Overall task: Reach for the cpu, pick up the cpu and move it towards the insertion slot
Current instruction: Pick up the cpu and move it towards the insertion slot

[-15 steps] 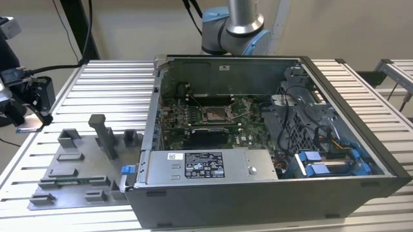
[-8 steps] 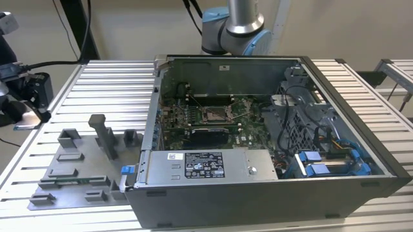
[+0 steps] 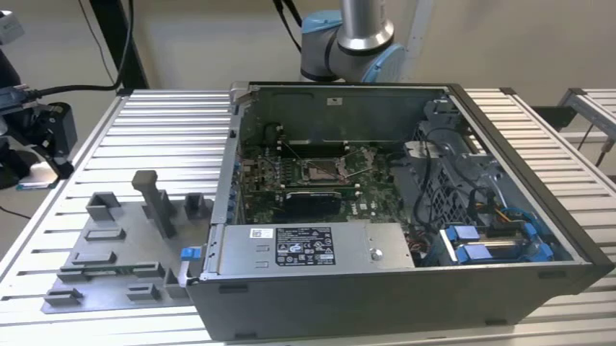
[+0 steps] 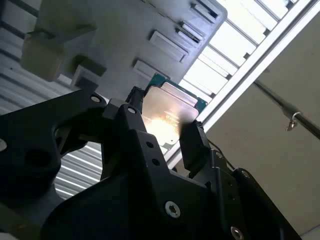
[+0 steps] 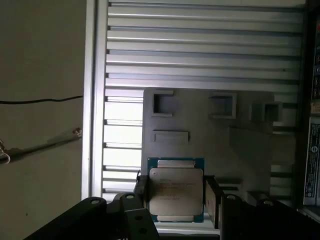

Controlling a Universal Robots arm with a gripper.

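Claw (image 5: 176,186) clamps cpu (image 4: 167,109) in both wrist views; exterior view shows insertion slot (image 3: 321,171).

The cpu (image 5: 176,192) has a smooth, satin metal lid over a green board rim, and it glares bright in the second wrist view. The gripper (image 5: 175,190) is matt black with metal screws. The holder plate (image 5: 200,135) looks like matt grey plastic. The table (image 5: 200,50) is ribbed bare metal, and the insertion slot (image 3: 322,171) has a shiny metal frame.
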